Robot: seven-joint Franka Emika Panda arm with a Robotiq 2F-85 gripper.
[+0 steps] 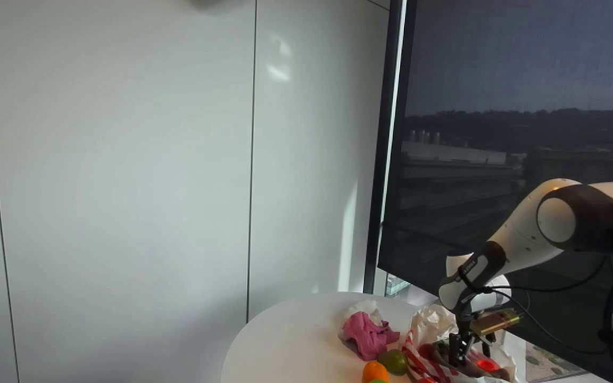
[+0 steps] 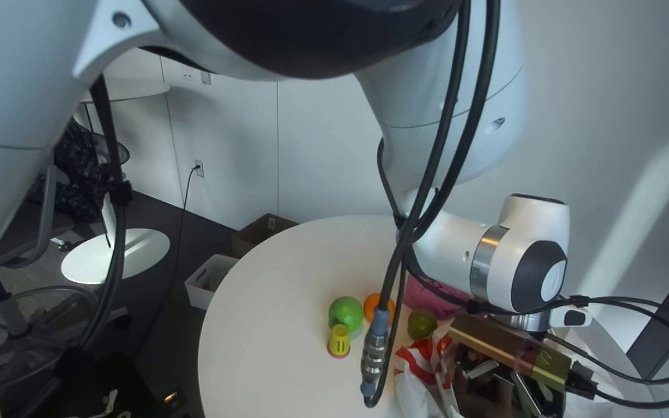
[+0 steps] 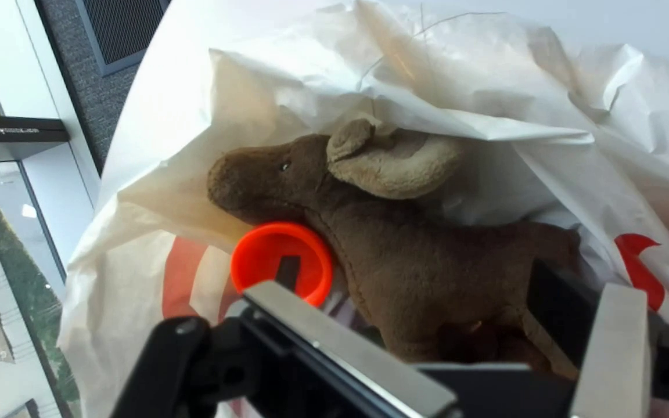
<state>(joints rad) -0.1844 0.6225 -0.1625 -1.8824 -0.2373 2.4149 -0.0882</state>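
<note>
gripper (image 3: pixel 413 276) holding its fingers apart over a brown plush animal (image 3: pixel 427 249), the animal lying inside a red-and-white plastic bag (image 3: pixel 311 75), an orange-red cup (image 3: pixel 258 255) resting by its chin, a pink cloth (image 1: pixel 366 336) lying near the bag on a white table (image 1: pixel 285 340)

Wht tbl (image 2: pixel 276 325) w/ bag (image 3: pixel 474 81), pink cloth (image 1: pixel 365 336), orng ball (image 1: pixel 375 371).
</note>
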